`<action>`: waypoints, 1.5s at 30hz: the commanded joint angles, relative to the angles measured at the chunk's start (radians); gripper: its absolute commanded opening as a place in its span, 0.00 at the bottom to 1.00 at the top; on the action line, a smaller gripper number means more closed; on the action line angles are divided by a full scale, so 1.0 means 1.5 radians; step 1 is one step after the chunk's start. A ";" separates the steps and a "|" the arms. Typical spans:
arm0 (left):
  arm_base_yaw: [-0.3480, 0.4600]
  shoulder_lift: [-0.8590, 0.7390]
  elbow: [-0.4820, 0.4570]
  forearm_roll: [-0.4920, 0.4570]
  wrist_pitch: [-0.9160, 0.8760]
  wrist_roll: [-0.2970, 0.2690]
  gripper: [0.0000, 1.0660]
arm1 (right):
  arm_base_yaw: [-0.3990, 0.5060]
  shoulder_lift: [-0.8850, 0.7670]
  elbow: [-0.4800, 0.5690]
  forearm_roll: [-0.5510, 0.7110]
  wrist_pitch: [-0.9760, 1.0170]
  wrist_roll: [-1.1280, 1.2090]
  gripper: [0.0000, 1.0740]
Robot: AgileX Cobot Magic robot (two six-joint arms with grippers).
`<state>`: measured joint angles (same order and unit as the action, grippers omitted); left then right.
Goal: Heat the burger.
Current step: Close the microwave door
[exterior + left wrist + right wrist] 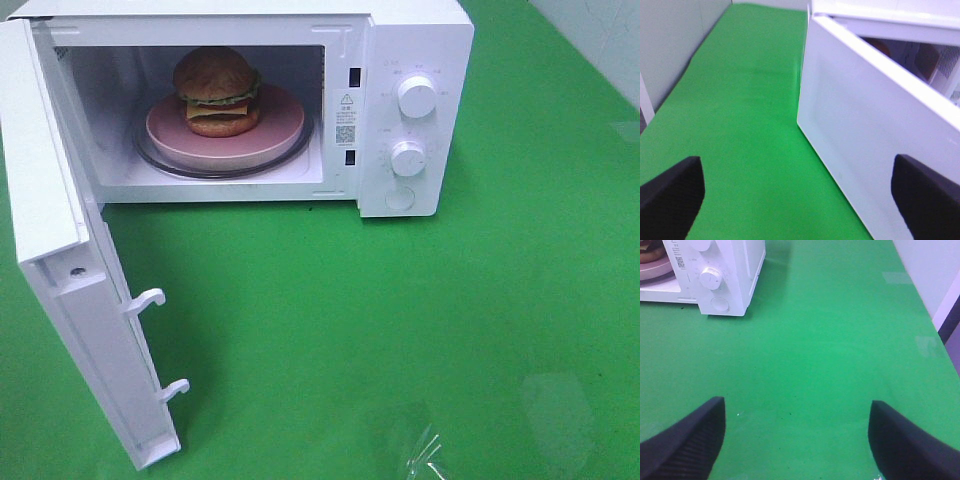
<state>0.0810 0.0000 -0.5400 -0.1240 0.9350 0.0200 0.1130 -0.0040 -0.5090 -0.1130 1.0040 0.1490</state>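
Note:
The burger (217, 90), with brown buns, lettuce, cheese and a dark patty, sits on a pink plate (283, 125) inside the white microwave (415, 30). The microwave's door (60, 250) stands wide open, swung out to the left. Neither gripper shows in the exterior high view. My left gripper (797, 200) is open and empty, well above the green table, facing the door's outer face (865, 115). Off to the microwave's right, my right gripper (797, 435) is open and empty above the table. A sliver of the burger (647, 253) and plate (655, 272) shows in the right wrist view.
Two round knobs (417, 96) (408, 158) and a round button (400, 197) sit on the microwave's right panel. The door's latch hooks (150, 298) stick out of its inner edge. The green table (400, 320) runs to pale walls on both sides.

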 commanded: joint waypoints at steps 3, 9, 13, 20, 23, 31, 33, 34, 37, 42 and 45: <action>-0.002 0.055 -0.009 0.002 -0.100 -0.004 0.65 | -0.005 -0.017 0.001 -0.002 0.002 0.001 0.71; -0.002 0.123 -0.009 0.002 -0.117 -0.004 0.27 | -0.005 -0.017 0.001 -0.002 0.002 0.001 0.71; -0.002 0.188 0.003 0.005 -0.156 -0.004 0.00 | -0.005 -0.017 0.001 -0.002 0.002 0.001 0.71; -0.002 0.211 0.060 0.004 -0.287 -0.004 0.00 | -0.005 -0.017 0.001 -0.002 0.002 0.001 0.71; -0.002 0.231 0.118 0.004 -0.402 -0.004 0.00 | -0.005 -0.017 0.001 -0.002 0.002 0.001 0.71; -0.002 0.303 0.190 -0.002 -0.591 -0.005 0.00 | -0.005 -0.017 0.001 -0.002 0.002 0.001 0.71; -0.002 0.331 0.203 -0.007 -0.627 -0.005 0.00 | -0.005 -0.017 0.001 -0.002 0.002 0.001 0.71; -0.002 0.366 0.209 -0.007 -0.657 -0.005 0.00 | -0.005 -0.017 0.001 -0.002 0.002 0.001 0.71; -0.002 0.398 0.209 -0.007 -0.684 -0.005 0.00 | -0.005 -0.017 0.001 -0.002 0.002 0.001 0.71; -0.002 0.470 0.209 0.009 -0.781 -0.005 0.00 | -0.005 -0.017 0.001 -0.002 0.002 0.001 0.71; -0.002 0.507 0.209 0.032 -0.829 -0.005 0.00 | -0.005 -0.017 0.001 -0.002 0.002 0.001 0.71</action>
<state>0.0810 0.7570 -0.2290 -0.0850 -0.2720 0.0190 0.1130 -0.0040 -0.5090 -0.1130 1.0040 0.1490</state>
